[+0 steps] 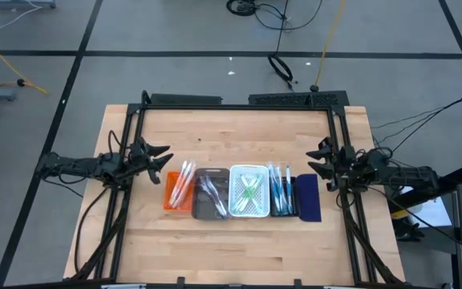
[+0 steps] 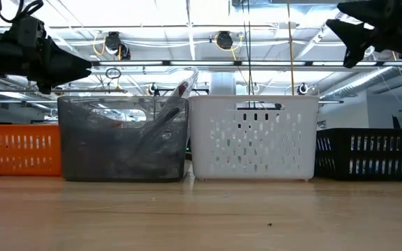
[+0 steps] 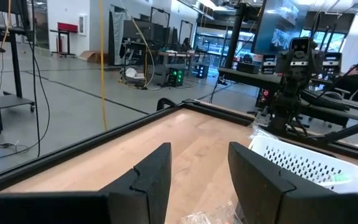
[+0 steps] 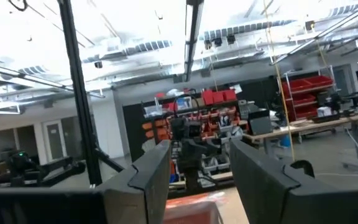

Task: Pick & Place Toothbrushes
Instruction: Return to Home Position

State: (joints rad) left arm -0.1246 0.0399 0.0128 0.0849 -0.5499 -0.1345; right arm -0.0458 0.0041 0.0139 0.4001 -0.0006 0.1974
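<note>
Several trays stand in a row mid-table, holding toothbrushes. White and pink toothbrushes [image 1: 181, 183] lie in the orange tray [image 1: 170, 195]. Clear ones [image 1: 211, 195] lie in the grey tray [image 2: 121, 139], green ones [image 1: 249, 191] in the white tray [image 1: 249, 210] and blue ones [image 1: 279, 191] in the black tray [image 2: 368, 153]. My left gripper [image 1: 160, 156] hovers open at the table's left side, above the orange tray's far end, pointing level. My right gripper [image 1: 319, 158] hovers open at the right side, beyond the navy tray [image 1: 307, 201], tipped upward. Neither holds anything.
Black frame rails [image 1: 239, 101] border the table's far, left and right edges. Bare wood lies open in front of and behind the tray row. Cables [image 1: 283, 68] lie on the floor beyond the far edge. The left wrist view shows the right arm [image 3: 297, 74] across the table.
</note>
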